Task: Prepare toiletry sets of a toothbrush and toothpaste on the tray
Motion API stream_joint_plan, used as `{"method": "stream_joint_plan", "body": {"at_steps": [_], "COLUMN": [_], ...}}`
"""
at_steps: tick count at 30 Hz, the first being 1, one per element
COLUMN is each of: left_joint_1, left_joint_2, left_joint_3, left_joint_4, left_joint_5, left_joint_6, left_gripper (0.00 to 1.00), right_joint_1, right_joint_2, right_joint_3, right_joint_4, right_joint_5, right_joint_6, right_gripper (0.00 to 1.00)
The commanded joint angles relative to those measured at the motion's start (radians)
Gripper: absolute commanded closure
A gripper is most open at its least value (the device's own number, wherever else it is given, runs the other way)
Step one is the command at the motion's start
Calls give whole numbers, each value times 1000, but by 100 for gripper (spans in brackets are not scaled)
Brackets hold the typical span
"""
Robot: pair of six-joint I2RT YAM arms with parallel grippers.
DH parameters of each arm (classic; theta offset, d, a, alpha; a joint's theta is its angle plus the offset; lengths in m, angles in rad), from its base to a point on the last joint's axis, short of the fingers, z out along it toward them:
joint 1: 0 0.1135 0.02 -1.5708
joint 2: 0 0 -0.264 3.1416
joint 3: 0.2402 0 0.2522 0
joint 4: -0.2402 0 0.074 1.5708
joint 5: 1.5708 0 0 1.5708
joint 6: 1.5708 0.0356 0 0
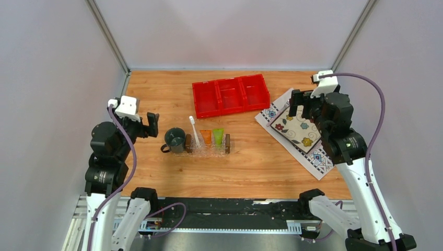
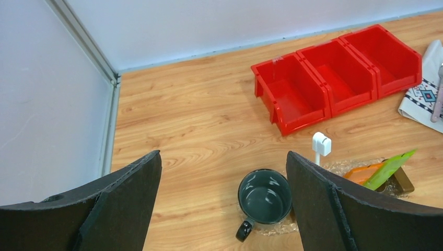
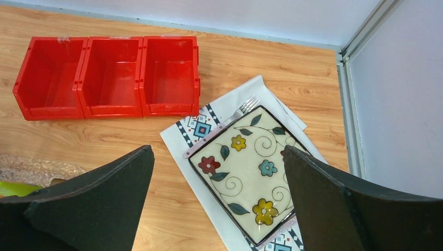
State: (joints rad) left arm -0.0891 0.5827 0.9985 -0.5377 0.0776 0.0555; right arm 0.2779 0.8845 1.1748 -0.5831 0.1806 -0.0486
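Note:
The clear tray (image 1: 209,151) with dark brown end handles sits mid-table. On it lie the white toothbrush (image 1: 194,132), the orange toothpaste tube (image 1: 206,137) and the lime green tube (image 1: 218,136). In the left wrist view the toothbrush head (image 2: 321,143), orange tube (image 2: 362,173) and green tube (image 2: 391,167) show over the tray (image 2: 345,166). My left gripper (image 1: 151,124) is open and empty, left of the tray (image 2: 223,157). My right gripper (image 1: 300,107) is open and empty above the plate (image 3: 218,151). The right wrist view shows only a tray edge (image 3: 36,167) and a green tip (image 3: 10,188).
A dark grey-green mug (image 1: 175,139) stands at the tray's left end (image 2: 265,196). A red three-compartment bin (image 1: 230,95) is behind it (image 3: 109,76). A flowered plate (image 3: 245,172) and fork (image 3: 243,110) lie on a patterned cloth (image 1: 318,157) at right.

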Motion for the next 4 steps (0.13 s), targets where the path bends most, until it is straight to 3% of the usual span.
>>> {"method": "stream_joint_plan", "body": {"at_steps": [1,4], "left_joint_1": [8,8], "left_joint_2": [-29,-46], "left_joint_3": [-18,-32], "left_joint_4": [8,16], "left_joint_5": [-19,-32], "left_joint_6": [17,12], "left_gripper": [5,5], "right_joint_1": [-3,-3], "right_joint_2": [4,10], "right_joint_3": [22,36], "right_joint_4": [25,14], "right_joint_5": [-4,-7], "right_joint_6": [-8,-5], "right_gripper": [0,0]}}
